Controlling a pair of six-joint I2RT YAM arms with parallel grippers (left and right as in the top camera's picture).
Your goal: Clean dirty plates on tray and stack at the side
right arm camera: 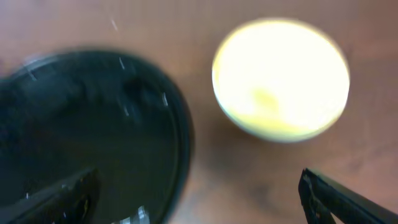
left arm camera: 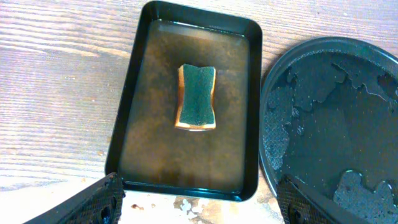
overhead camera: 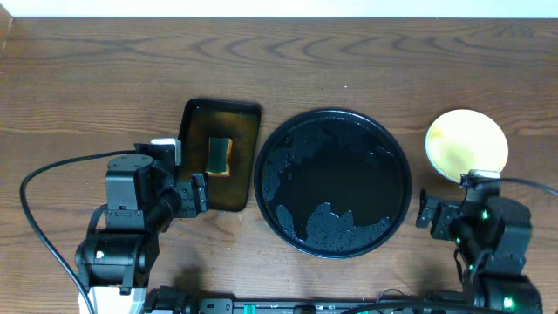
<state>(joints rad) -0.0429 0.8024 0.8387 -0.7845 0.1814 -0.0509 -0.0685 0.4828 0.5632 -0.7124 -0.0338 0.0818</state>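
The round black tray (overhead camera: 332, 183) lies mid-table, wet and glossy, with no plates on it; its rim also shows in the left wrist view (left arm camera: 267, 118) and, blurred, in the right wrist view (right arm camera: 180, 143). A pale yellow plate (overhead camera: 467, 144) rests on the wood to the tray's right, blurred in the right wrist view (right arm camera: 280, 78). I cannot tell whether other plates lie under it. My right gripper (overhead camera: 427, 212) (right arm camera: 199, 205) hangs open between tray and plate, holding nothing. My left gripper (overhead camera: 199, 194) (left arm camera: 199, 208) is open and empty, just short of the rectangular tray.
A dark rectangular tray (overhead camera: 247, 157) (left arm camera: 127, 118) of brownish water sits left of the round tray, with a green-and-yellow sponge (overhead camera: 220, 155) (left arm camera: 197, 98) in it. Small crumbs and wet spots (left arm camera: 186, 204) mark the wood by its near edge. Cables trail beside both arms.
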